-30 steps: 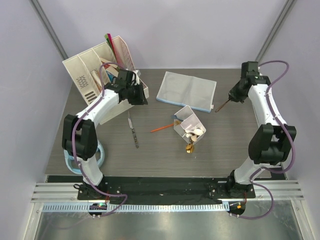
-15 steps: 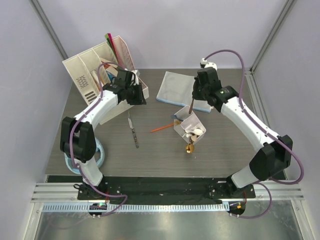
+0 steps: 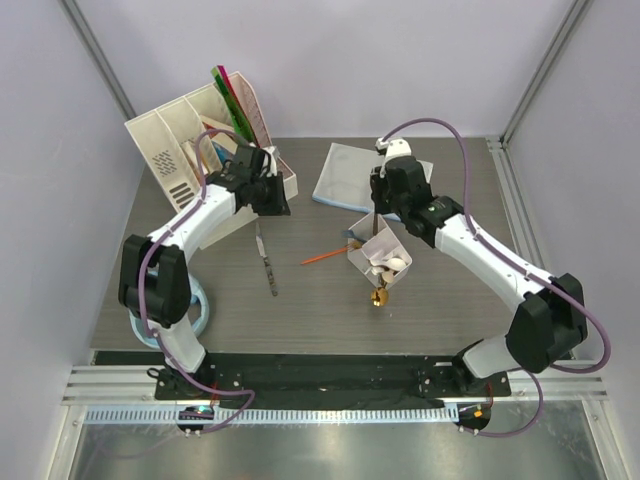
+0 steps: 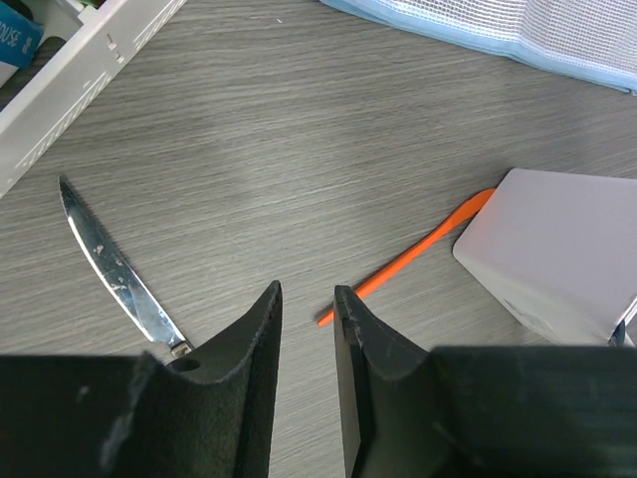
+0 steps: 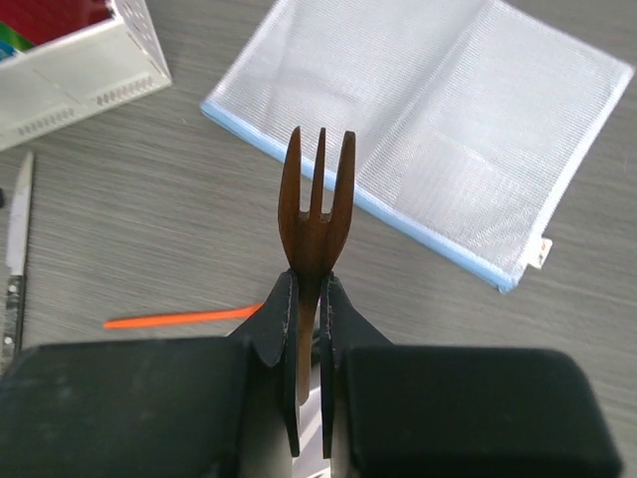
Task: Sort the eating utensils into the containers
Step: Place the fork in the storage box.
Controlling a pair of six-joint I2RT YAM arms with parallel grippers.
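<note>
Right arm: elbow out on the right side, forearm stretched diagonally toward table point(image 3: 430, 310) centre, wrist pitched down over the far end of the box point(image 3: 372, 240). Right gripper point(image 5: 309, 287) is clamped on a wooden fork point(image 5: 317, 209). The handle is pinched between the fingers and the tines point up, crosswise to the fingers. In the wrist view the tines overlap the near edge of the mesh pouch point(image 5: 448, 129).

Left arm: elbow out on the left side, forearm reaching up and right to the front of the organizer point(image 3: 185, 140), wrist tipped down at the table. Left gripper point(image 4: 307, 294) has its fingers slightly apart with nothing between them. It hangs above bare table between the knife point(image 4: 117, 271) and the orange piece point(image 4: 408, 261).

The knife lies flat, left of centre, blade toward the organizer. One end of the orange piece is at the box's left wall; whether they touch, can't tell. White spoons point(image 3: 390, 266) sit in the near end of the box. A gold spoon point(image 3: 378, 296) stands in the box, its head sticking out over that end.
</note>
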